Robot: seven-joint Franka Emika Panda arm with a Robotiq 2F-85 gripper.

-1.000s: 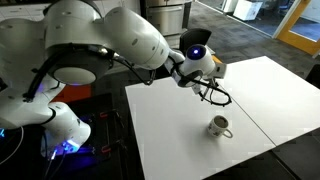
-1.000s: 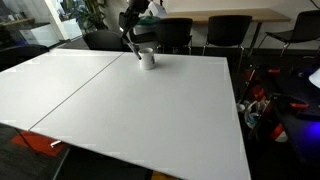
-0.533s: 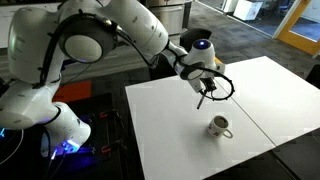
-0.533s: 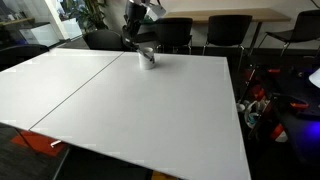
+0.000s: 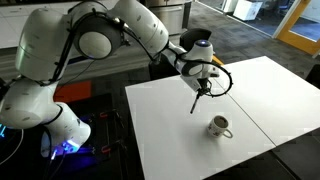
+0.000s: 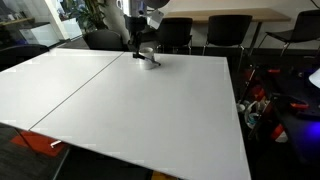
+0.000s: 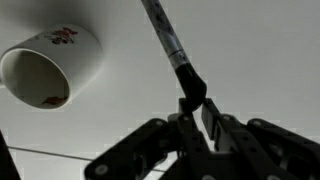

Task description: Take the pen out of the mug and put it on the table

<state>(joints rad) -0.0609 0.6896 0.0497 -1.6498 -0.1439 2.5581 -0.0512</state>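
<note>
My gripper (image 5: 205,85) is shut on the pen (image 5: 197,100), a thin dark stick that hangs down from the fingers with its tip close to the white table (image 5: 180,140). In the wrist view the pen (image 7: 170,45) runs from the closed fingers (image 7: 192,112) up and away over the tabletop. The whitish mug (image 5: 219,126) stands on the table to the right of and nearer than the pen; in the wrist view the mug (image 7: 50,65) is at the upper left, its inside showing no pen. In an exterior view the gripper (image 6: 136,42) hangs just left of the mug (image 6: 148,58).
A seam line (image 5: 250,110) crosses the table right of the mug. Dark office chairs (image 6: 225,35) and a long desk (image 6: 230,15) stand behind the table's far edge. Cables and equipment (image 6: 275,105) lie on the floor beside the table.
The gripper has moved down and a little towards the mug's side with the pen in it. The pen's tip is now much closer to the tabletop. The mug has not moved.
</note>
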